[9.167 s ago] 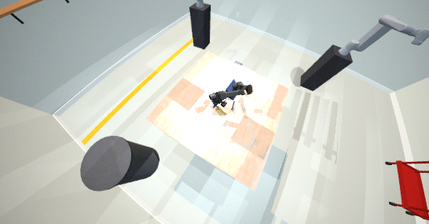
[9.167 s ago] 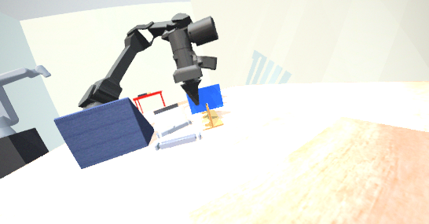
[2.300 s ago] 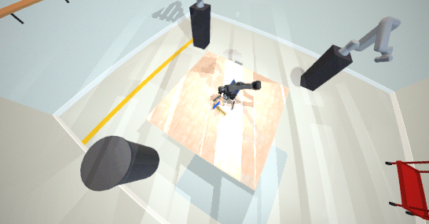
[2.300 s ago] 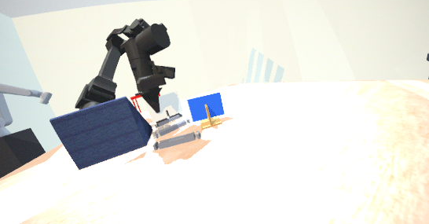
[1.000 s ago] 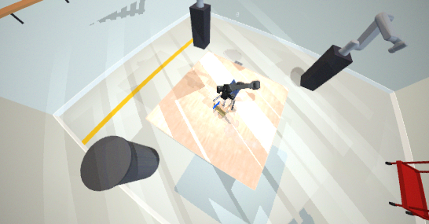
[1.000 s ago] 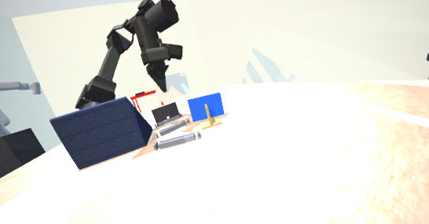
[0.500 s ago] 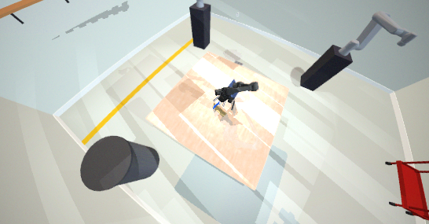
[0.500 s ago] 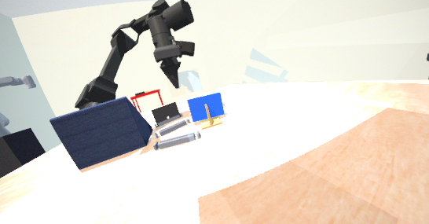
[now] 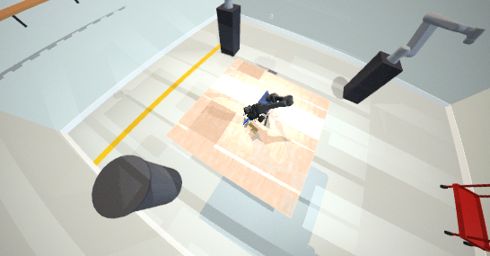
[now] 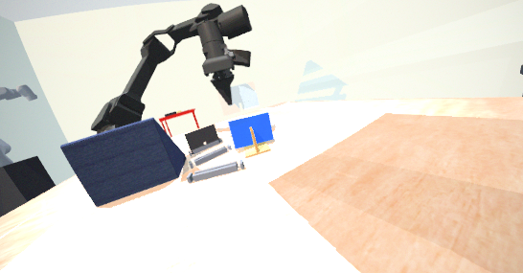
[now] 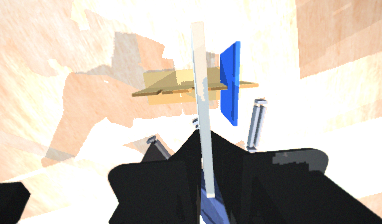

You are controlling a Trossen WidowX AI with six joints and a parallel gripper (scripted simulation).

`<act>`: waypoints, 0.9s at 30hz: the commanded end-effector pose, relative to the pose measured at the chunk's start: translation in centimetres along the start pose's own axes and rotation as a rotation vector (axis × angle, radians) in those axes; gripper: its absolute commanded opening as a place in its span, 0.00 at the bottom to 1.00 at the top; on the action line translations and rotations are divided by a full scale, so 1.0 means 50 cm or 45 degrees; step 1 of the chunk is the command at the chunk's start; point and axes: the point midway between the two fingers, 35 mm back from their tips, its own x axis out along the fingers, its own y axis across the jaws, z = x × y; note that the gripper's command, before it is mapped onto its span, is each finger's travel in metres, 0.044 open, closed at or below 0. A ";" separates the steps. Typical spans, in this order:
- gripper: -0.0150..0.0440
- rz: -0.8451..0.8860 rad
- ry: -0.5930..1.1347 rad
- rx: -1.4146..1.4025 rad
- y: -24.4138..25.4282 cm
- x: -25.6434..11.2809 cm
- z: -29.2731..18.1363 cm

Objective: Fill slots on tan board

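Observation:
My gripper (image 10: 229, 103) (image 11: 204, 142) is shut on a white board (image 10: 245, 96) (image 11: 199, 60), upright with its thin top edge towards the wrist camera. It is held above the standing tan board (image 10: 253, 136) (image 11: 142, 93) and looks crosswise to it in the wrist view, left of the blue board. The blue board (image 10: 244, 131) (image 11: 229, 85) stands crosswise in the tan board, near its right end in the wrist view. Open slots show in the tan board's edge to the left. A black board (image 10: 201, 138) (image 11: 153, 153) stands in its holder. The white board's notch is hidden.
Two grey holders (image 10: 211, 155) (image 10: 216, 171) without boards lie between the black board and the camera; one holder (image 11: 257, 125) shows right of the fingers in the wrist view. A large navy block (image 10: 125, 165) stands by the arm's base.

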 end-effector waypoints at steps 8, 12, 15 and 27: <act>0.25 0.010 -0.003 0.041 0.007 0.023 0.017; 0.25 0.011 -0.003 0.041 0.008 0.041 0.016; 0.25 0.011 -0.003 0.040 0.008 0.044 0.016; 0.25 0.012 -0.003 0.040 0.008 0.052 0.017</act>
